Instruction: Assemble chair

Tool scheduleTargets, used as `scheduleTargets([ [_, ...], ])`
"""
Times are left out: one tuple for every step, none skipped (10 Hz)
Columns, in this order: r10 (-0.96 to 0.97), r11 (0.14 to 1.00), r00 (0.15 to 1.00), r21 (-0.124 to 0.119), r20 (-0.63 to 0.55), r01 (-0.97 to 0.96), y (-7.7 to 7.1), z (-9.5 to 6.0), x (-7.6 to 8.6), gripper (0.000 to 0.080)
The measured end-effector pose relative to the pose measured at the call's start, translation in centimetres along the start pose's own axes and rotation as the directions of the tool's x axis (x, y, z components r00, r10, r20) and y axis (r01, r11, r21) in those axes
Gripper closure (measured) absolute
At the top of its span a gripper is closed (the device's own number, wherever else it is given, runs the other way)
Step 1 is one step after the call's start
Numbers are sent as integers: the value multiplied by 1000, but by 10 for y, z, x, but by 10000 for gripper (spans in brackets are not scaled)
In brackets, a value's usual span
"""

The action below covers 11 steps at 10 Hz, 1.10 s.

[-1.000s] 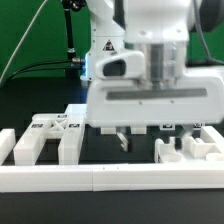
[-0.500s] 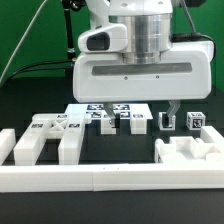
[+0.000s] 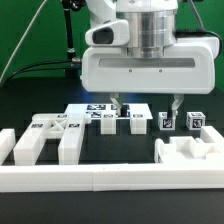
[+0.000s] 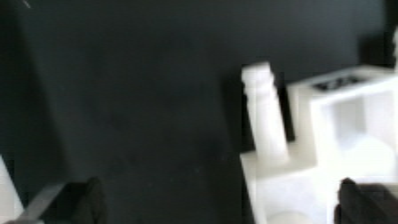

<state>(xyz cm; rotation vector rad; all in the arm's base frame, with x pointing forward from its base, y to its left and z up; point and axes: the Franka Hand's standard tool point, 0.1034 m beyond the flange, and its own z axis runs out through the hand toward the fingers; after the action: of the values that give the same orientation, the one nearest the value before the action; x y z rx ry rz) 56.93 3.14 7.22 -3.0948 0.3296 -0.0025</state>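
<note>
On black table [image 3: 20,105], behind border wall [image 3: 110,180], chair parts lie in loose row. Exterior view: slotted panel [image 3: 45,140] at 8 o'clock, table showing through its slots. Notched block [image 3: 190,155] at 4 o'clock, recess facing up. Small blocks [image 3: 108,123] at centre, beside marker board [image 3: 90,108]. Tagged cubes [image 3: 167,122] at 3 o'clock. Gripper [image 3: 146,103] hangs above centre, claw released, fingers [image 3: 115,101] spread wide, clear of parts. Wrist view: blurred white part [image 4: 294,120] with upright post.
</note>
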Motion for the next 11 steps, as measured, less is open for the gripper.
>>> scheduleTargets([
  [-111, 994, 993, -6, -36, 111, -3, -1, -8, 150],
  [-202, 979, 979, -3, 17, 203, -1, -1, -14, 150],
  [-209, 978, 976, 0, 64, 209, 1, -1, -15, 150],
  [-206, 978, 965, 3, 163, 208, -1, -1, -18, 150],
  [-205, 978, 954, 5, 217, 209, -2, -1, -17, 150],
  [-201, 978, 934, 5, 294, 209, 1, 4, -22, 150],
  [-180, 980, 872, 2, 456, 201, 9, 15, -33, 150],
  [-171, 978, 808, -4, 564, 209, 7, 22, -29, 150],
  [-175, 975, 744, 8, 645, 222, 8, 23, -35, 150],
  [-165, 975, 698, 8, 697, 223, 9, 26, -40, 150],
  [-148, 975, 617, 10, 773, 221, 10, 25, -47, 150],
])
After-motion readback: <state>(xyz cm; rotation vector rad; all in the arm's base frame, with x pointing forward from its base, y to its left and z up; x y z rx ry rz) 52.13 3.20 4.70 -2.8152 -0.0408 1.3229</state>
